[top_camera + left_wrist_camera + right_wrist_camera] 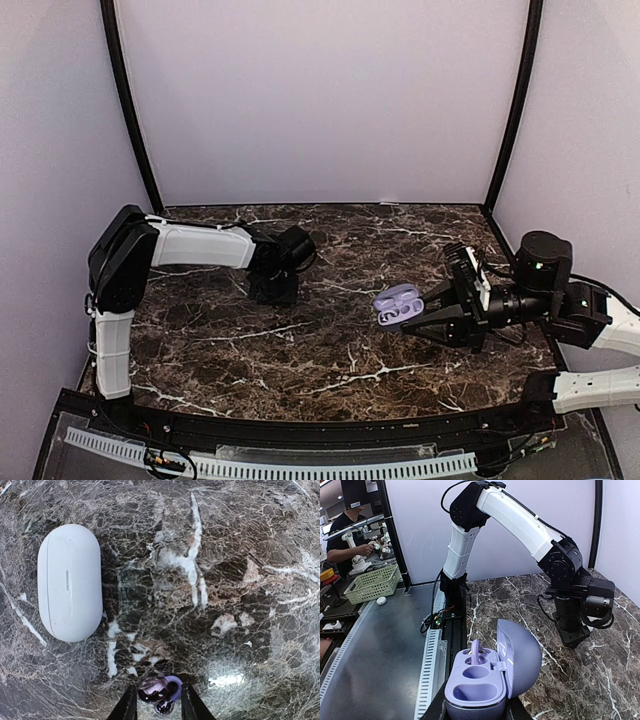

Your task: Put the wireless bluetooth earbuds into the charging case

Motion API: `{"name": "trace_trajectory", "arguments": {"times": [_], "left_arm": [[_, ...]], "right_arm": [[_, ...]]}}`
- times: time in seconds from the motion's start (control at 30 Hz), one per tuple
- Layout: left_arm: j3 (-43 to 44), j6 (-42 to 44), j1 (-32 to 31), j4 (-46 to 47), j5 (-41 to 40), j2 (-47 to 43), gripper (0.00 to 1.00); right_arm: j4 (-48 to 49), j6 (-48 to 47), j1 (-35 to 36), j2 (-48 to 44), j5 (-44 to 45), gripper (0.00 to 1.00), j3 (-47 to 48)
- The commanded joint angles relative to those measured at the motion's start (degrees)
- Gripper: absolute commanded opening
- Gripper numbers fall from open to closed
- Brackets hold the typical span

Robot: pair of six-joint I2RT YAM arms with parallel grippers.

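Marble table (300, 350), dark with white veins. Left arm (200, 245) bent down over left half, toward back edge, left claw (159, 696) pointing straight at surface. Right arm (545, 290) reaching in from right edge. Right claw (475, 711) clenched on case (485, 677): lid open, lilac inside facing up, held over right half, toward centre. White closed case flat on table, ahead and left of left claw, apart from it. Earbud (159, 689), lilac with dark gloss, on table between left fingers (129, 707). Fingers right beside it, true grip or not, can't tell.
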Motion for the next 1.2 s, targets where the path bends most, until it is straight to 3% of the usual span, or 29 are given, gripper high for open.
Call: {"name": "trace_trajectory", "arguments": {"times": [0.0, 0.27, 0.63, 0.77, 0.83, 0.93, 1.03, 1.17], "left_arm": [[0.5, 2.2, 0.9, 0.2, 0.6, -0.4, 0.28], [-5.2, 5.2, 4.1, 3.4, 2.7, -2.6, 0.15], [-10.1, 10.5, 6.7, 8.3, 3.8, -9.0, 0.08], [-14.9, 15.1, 6.8, 15.0, 6.6, -13.6, 0.03], [-19.0, 17.8, 6.7, 23.2, 9.2, -18.3, 0.03], [-26.0, 23.1, 6.7, 35.3, 20.2, -29.1, 0.08], [-32.8, 25.5, 5.9, 46.6, 24.5, -38.9, 0.07], [-30.4, 26.7, 4.8, 41.2, 20.1, -40.1, 0.03]], "right_arm": [[1.5, 0.2, 0.3, -0.6, 0.4, 0.00, -0.1], [1.1, 0.1, 0.3, -1.0, 0.6, 0.00, -0.1], [1.2, -0.1, 0.3, -0.7, 0.7, 0.00, -0.1], [1.2, 0.4, 0.3, -0.8, 0.8, 0.00, 0.0], [1.5, 0.9, 0.3, -0.9, 0.9, 0.00, -0.2], [2.3, 1.7, 0.2, -0.5, 0.6, 0.00, -0.4], [3.0, 2.7, 0.2, 0.8, 0.9, 0.00, -0.2], [4.8, 4.3, 0.2, 2.0, 3.7, 0.00, 0.5]]}}
